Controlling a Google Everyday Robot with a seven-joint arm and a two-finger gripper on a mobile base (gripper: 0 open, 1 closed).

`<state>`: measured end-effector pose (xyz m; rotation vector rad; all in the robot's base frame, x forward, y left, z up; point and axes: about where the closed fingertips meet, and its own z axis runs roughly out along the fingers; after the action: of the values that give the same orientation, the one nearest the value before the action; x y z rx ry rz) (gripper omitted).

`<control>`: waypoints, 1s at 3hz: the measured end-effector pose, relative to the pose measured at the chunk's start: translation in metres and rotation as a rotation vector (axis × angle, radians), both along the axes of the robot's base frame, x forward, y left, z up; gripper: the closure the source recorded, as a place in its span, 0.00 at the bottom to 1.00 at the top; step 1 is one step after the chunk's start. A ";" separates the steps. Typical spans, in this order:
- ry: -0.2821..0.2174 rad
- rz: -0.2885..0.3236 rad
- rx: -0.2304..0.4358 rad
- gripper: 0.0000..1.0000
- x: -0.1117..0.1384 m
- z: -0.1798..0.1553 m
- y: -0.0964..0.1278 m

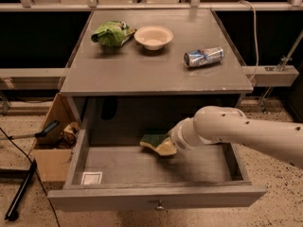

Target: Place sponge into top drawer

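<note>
The top drawer [156,196] stands pulled out under the grey table, with a white sticker [92,178] on its floor and a small knob [160,205] on its front. My gripper [166,147], at the end of the white arm coming in from the right, is inside the drawer opening near the middle. It is shut on the sponge [151,139], dark green on top with pale yellow foam below. The sponge hangs just above the drawer floor, toward the back.
On the tabletop [142,74] lie a green snack bag [111,33], a pale bowl [153,36] and a tipped can [203,57]. A cardboard box [49,148] with tools stands left of the drawer. A black pole [20,195] leans on the floor at the left.
</note>
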<state>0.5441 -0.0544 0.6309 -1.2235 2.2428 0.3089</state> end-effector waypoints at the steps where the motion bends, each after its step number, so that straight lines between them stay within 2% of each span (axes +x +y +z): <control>1: 0.001 0.001 -0.001 0.84 0.000 0.000 0.000; 2: 0.001 0.001 -0.001 0.53 0.000 0.000 0.000; 3: 0.001 0.001 -0.001 0.29 0.000 0.000 0.000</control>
<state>0.5440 -0.0542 0.6305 -1.2247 2.2435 0.3089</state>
